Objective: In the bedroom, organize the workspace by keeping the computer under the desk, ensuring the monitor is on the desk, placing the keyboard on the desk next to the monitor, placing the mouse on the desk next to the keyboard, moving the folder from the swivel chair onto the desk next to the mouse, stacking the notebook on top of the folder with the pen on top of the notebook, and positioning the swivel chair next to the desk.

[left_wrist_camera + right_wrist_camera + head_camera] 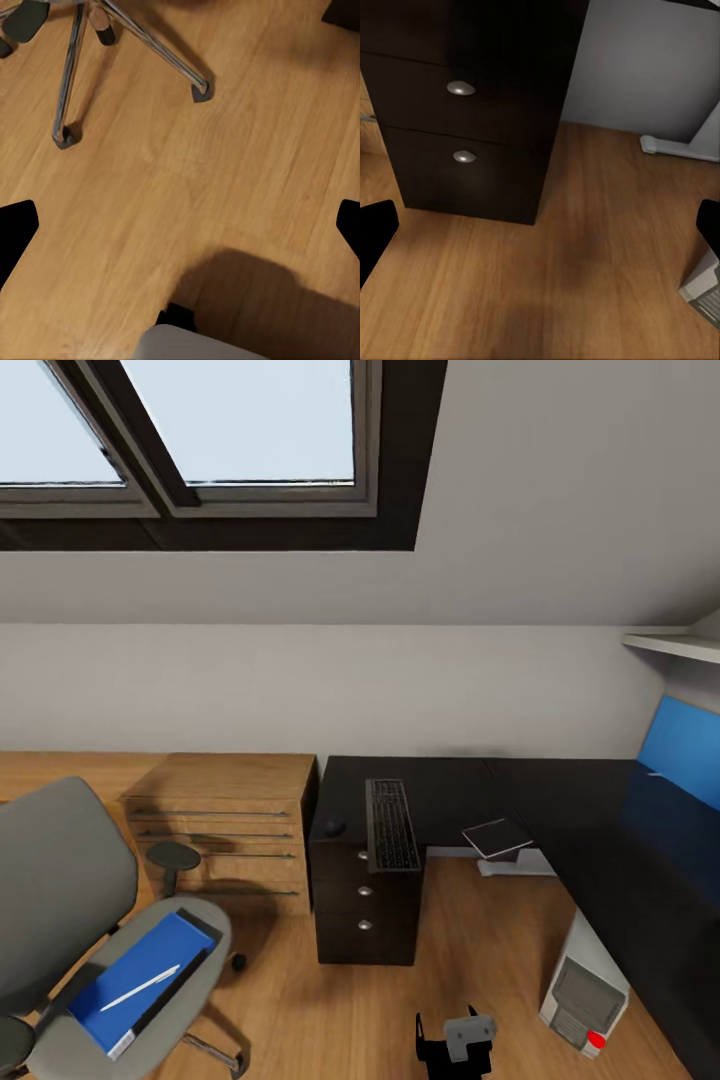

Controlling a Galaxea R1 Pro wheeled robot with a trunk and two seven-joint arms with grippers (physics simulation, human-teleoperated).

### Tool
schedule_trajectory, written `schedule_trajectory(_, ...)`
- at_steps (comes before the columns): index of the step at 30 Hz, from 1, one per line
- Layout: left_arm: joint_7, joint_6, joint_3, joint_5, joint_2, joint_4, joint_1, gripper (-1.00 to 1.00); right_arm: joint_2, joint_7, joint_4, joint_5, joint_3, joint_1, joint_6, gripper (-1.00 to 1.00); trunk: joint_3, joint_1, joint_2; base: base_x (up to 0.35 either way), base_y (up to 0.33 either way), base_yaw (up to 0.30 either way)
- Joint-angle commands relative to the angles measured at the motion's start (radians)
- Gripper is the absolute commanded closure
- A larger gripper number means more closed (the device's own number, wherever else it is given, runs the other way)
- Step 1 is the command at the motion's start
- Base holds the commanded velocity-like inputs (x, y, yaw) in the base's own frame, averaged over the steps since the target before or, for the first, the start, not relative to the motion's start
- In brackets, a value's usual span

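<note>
Two things are carried on the grey padded seat of the swivel chair (pixel 60 920), which stands on the wooden floor well apart from the glossy black L-shaped bench (pixel 560 800): a flat bright blue folder (pixel 140 980) and, lying across it, a thin white pen (pixel 140 988). On the bench top a slim black keyboard (pixel 392 825) is laid over the drawer unit, its near end seemingly jutting past the front edge, with a small rounded black mouse (pixel 334 827) just beside it. A thin grey notebook (pixel 497 837) sits at the inner corner edge, apparently overhanging. A white tower computer (pixel 585 990) stands on the floor under the bench's long wing. No monitor is made out.

The pen could be rolled off if the folder is tilted in lifting; the chair could be pushed away on its casters; the overhanging notebook could be knocked to the floor.

The drawers (pixel 457 120) are shut, so their contents cannot be told.

Both sets of jaws are spread wide, grasping nothing: the left gripper (pixel 180 225) over bare floor by the chrome chair base, the right gripper (pixel 540 225) before the drawer fronts.
</note>
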Motion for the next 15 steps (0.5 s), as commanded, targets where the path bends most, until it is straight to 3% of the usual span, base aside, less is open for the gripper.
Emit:
schedule_trajectory(1, 0.001, -0.003, 0.000, -0.010, -0.001, 0.000, -0.001, -1.00, 0.000, -0.006, 0.001, -0.005, 0.009, -0.001, -0.002, -1.00, -0.001, 0.000, -0.001, 0.057, 0.044, 0.000)
schedule_trajectory(7, -0.001, -0.006, -0.042, -0.008, -0.002, -0.001, -0.001, -1.00, 0.000, -0.006, 0.001, -0.006, 0.009, -0.001, -0.002, -1.00, -0.001, 0.000, -0.001, 0.024, 0.018, 0.000)
schedule_trajectory(13, 0.000, -0.007, -0.047, -0.004, -0.007, -0.020, -0.001, -1.00, -0.001, -0.006, 0.001, -0.006, 0.009, -0.001, -0.002, -1.00, -0.005, 0.004, -0.008, 0.001, 0.001, 0.000)
schedule_trajectory(14, 0.000, 0.092, -0.043, 0.001, -0.054, -0.302, -0.001, -1.00, -0.003, -0.009, -0.049, -0.007, 0.003, -0.003, -0.001, -1.00, -0.008, 0.008, -0.015, 0.000, 0.000, 0.000)
schedule_trajectory(15, 0.000, 0.127, -0.043, 0.001, -0.059, -0.335, -0.001, -1.00, -0.003, -0.010, -0.062, -0.008, 0.002, -0.003, 0.001, -1.00, -0.011, 0.012, -0.022, 0.000, 0.000, 0.000)
